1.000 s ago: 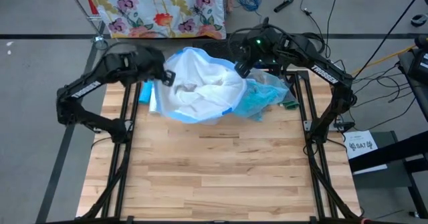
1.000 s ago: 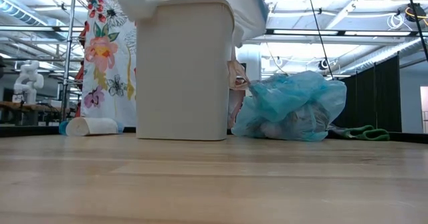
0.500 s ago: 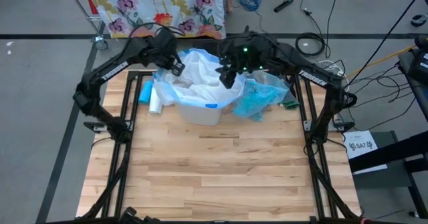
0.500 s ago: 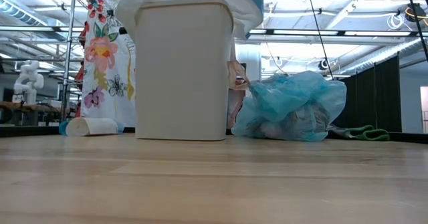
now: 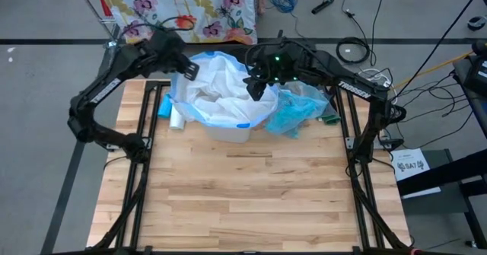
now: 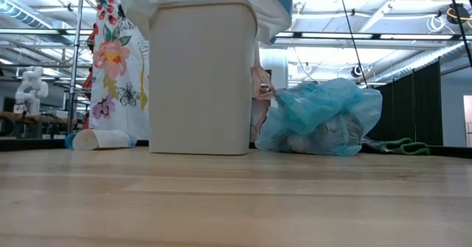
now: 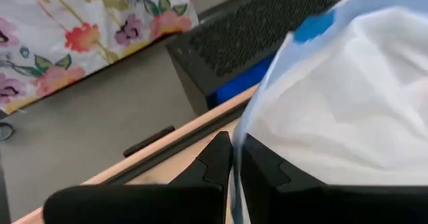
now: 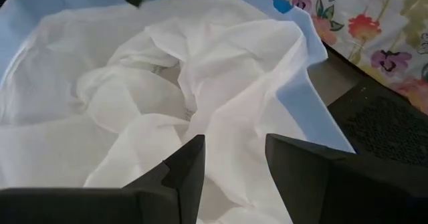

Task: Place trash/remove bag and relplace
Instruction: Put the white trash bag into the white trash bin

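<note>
A cream bin (image 5: 232, 130) (image 6: 203, 77) stands at the table's far middle. A white bag with a blue hem (image 5: 221, 95) (image 8: 167, 97) is draped into it and over its rim (image 6: 274, 11). My left gripper (image 5: 186, 70) (image 7: 233, 154) is at the bin's far left corner, shut on the bag's hem. My right gripper (image 5: 253, 85) (image 8: 231, 157) is open above the bag's right side, with white plastic showing between its fingers. A stuffed light-blue bag (image 5: 298, 109) (image 6: 324, 118) lies on the table right of the bin. My left gripper pinches the white bag's blue hem (image 7: 242, 127) between its two fingers, at the bin's far left corner. The hem runs up from the fingers, and the plastic beyond it billows over the bin. Whether my right gripper touches the white bag, I cannot tell.
A blue-and-white roll (image 5: 174, 118) (image 6: 99, 139) lies on the table left of the bin. A green item (image 5: 329, 119) (image 6: 402, 145) lies right of the blue bag. A flowered cloth (image 5: 183, 7) hangs beyond the far edge. The table's near half (image 5: 243, 194) is bare wood.
The left gripper carried the hem from the bin's left side toward the far edge, then slightly back left. The right gripper moved left toward the bin. The white bag, earlier spread wide and hiding the bin, now sits gathered in it with the bin's near wall showing.
</note>
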`<action>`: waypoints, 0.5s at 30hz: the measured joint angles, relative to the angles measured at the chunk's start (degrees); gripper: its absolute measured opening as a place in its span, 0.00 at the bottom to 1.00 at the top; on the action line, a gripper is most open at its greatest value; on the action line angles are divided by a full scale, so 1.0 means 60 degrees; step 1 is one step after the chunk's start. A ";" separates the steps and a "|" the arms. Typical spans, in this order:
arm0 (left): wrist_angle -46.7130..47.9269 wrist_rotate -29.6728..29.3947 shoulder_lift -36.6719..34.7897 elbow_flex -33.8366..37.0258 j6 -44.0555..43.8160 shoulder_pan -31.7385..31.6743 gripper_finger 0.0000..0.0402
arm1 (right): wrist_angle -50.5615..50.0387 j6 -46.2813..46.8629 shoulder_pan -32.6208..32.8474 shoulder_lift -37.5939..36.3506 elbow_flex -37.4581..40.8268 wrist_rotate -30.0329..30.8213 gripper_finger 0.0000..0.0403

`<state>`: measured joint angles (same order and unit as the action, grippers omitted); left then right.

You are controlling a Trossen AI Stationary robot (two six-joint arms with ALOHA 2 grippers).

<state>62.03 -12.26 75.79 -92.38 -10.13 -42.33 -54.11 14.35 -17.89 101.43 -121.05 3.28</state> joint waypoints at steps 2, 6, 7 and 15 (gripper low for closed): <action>0.0029 -0.0005 -0.0258 0.0000 -0.0004 0.0000 0.08 | 0.0025 0.0014 0.0000 0.0000 0.0000 -0.0002 0.37; 0.0002 0.0009 -0.0619 0.0000 0.0004 0.0001 0.08 | 0.0168 0.0464 0.0000 0.0000 0.0000 -0.0003 0.37; -0.0010 0.0010 -0.0685 0.0000 0.0004 0.0000 0.08 | 0.0199 0.0504 0.0000 0.0000 0.0000 -0.0006 0.37; 0.0575 0.0263 -0.1166 0.0000 0.0010 0.0002 0.09 | 0.1249 0.1216 0.0105 0.0054 0.0000 0.0198 0.29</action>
<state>65.48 -10.68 68.79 -92.38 -10.07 -42.31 -46.61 21.65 -17.26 101.75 -121.05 4.47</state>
